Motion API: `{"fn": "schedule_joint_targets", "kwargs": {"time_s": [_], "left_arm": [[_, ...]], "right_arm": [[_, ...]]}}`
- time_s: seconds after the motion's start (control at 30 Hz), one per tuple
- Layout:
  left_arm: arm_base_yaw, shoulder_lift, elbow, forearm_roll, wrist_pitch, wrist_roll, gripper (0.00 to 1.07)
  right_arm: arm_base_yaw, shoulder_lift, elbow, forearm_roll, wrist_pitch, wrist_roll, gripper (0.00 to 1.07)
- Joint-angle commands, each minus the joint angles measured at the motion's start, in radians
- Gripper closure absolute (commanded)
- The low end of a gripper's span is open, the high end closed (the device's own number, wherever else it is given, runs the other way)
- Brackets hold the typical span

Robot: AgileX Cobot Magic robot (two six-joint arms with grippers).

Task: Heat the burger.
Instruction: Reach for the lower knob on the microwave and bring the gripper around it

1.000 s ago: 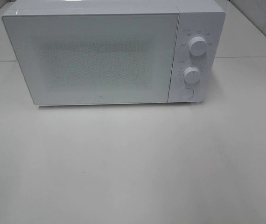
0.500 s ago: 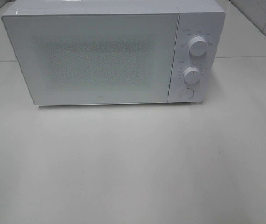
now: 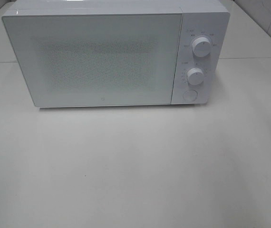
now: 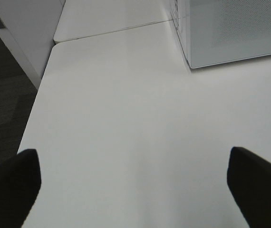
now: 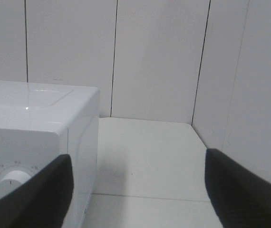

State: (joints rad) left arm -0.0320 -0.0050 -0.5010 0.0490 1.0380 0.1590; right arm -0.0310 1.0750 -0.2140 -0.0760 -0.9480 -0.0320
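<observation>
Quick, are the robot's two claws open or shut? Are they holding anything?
left gripper: open, holding nothing.
right gripper: open, holding nothing.

White table (image 3: 135,166), panelled wall (image 5: 159,57), dark floor (image 4: 2,95)

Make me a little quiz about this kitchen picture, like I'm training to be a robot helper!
1. True or false: the microwave has its door shut.
2. Pick one: how many round knobs are on its panel? A one, B two, C four.
3. Short answer: is the burger in sight in any view?

Key: 1 true. 2 B. 3 No, it shows in none of the views, and nothing can be made out through the door.
</observation>
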Motion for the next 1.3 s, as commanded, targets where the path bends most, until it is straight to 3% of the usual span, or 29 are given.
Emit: {"fn": "schedule_joint_targets", "kwargs": {"time_s": [0.03,0.17,0.4,0.53,0.6,0.63,0.7,0.8,0.9,0.97,1.3], "left_arm": [[0.004,-0.025,0.002,0.001,-0.010,0.001,0.06],[0.004,-0.025,0.002,0.001,-0.010,0.001,0.06],[0.004,-0.022,0.002,0.002,-0.010,0.001,0.06],[0.004,-0.021,0.002,0.002,-0.010,0.001,0.06],[0.004,-0.021,0.002,0.002,-0.010,0.001,0.06],[0.004,-0.021,0.002,0.002,-0.010,0.001,0.06],[0.004,-0.021,0.002,0.002,-0.010,0.001,0.06],[0.004,-0.021,0.002,0.002,-0.010,0.001,0.06],[0.004,-0.021,0.002,0.002,-0.010,0.001,0.06],[0.004,-0.021,0.002,0.002,-0.010,0.001,0.06],[0.004,-0.021,0.002,0.002,-0.010,0.001,0.06]], "right_arm": [[0.000,0.086,0.031,0.011,-0.121,-0.010,0.31],[0.000,0.164,0.059,0.031,-0.215,-0.013,0.31],[0.007,0.327,0.090,-0.057,-0.351,-0.051,0.31],[0.087,0.373,0.090,0.015,-0.369,-0.052,0.31],[0.208,0.430,0.089,0.120,-0.384,-0.052,0.31],[0.208,0.430,0.089,0.120,-0.384,-0.052,0.31],[0.357,0.532,0.062,0.266,-0.445,-0.050,0.31],[0.423,0.603,0.016,0.331,-0.452,-0.025,0.31],[0.436,0.621,-0.001,0.338,-0.454,-0.022,0.31],[0.482,0.700,-0.098,0.352,-0.455,-0.022,0.31],[0.500,0.817,-0.264,0.396,-0.457,-0.048,0.31]]}}
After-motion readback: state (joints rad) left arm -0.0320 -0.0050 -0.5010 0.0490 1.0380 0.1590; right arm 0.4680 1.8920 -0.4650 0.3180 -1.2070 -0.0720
